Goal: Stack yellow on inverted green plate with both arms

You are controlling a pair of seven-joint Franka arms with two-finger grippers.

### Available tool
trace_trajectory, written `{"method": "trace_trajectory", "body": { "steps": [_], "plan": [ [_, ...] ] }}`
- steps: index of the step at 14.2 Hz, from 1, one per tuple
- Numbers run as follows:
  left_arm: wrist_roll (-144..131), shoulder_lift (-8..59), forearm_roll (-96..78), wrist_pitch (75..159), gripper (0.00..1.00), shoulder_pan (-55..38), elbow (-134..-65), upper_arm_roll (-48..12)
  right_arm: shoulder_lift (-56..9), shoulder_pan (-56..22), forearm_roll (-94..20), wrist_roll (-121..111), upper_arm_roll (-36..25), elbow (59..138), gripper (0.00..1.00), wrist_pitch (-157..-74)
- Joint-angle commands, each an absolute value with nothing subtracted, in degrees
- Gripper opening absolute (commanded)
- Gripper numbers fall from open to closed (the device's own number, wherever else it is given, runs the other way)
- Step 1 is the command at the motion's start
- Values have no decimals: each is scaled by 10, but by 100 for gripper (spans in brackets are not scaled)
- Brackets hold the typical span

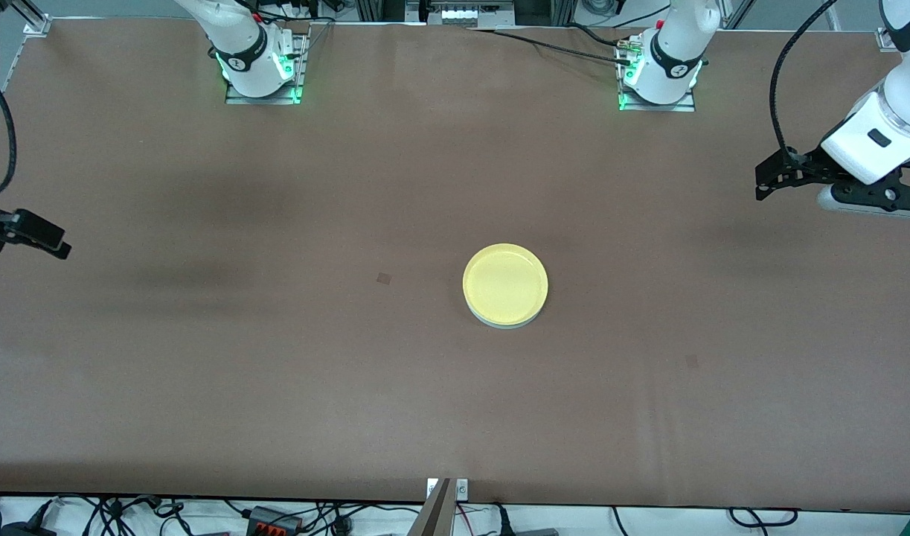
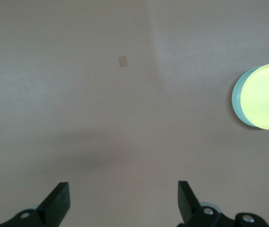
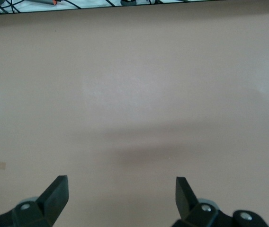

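Note:
The yellow plate (image 1: 505, 284) sits rim up on the green plate (image 1: 504, 324), of which only a pale edge shows beneath it, near the table's middle. In the left wrist view the yellow plate (image 2: 268, 97) covers most of the green plate (image 2: 237, 100). My left gripper (image 1: 760, 181) hangs open and empty over the bare table at the left arm's end, well apart from the stack; its jaws (image 2: 123, 187) stand wide. My right gripper (image 1: 56, 244) hangs open over the right arm's end, and its wrist view shows wide jaws (image 3: 121, 182) over bare table only.
The brown table mat (image 1: 276, 372) carries two small darker square marks (image 1: 384, 278) (image 1: 691, 361). The arm bases (image 1: 261, 71) (image 1: 659, 78) stand along the edge farthest from the front camera. Cables (image 1: 276, 517) lie off the nearest edge.

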State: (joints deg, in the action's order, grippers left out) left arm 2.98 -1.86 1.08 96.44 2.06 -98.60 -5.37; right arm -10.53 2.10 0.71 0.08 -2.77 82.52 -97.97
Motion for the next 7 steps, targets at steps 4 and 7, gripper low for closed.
{"method": "trace_trajectory", "body": {
  "steps": [4, 7],
  "plan": [
    [40, -22, 18, 954, 100, 19, -979, -54, -57, 31, 18, -11, -16, 878, 100, -954],
    [40, -22, 18, 954, 100, 18, -979, -56, -12, 32, 19, -11, -16, 953, 100, -996]
  ]
}}
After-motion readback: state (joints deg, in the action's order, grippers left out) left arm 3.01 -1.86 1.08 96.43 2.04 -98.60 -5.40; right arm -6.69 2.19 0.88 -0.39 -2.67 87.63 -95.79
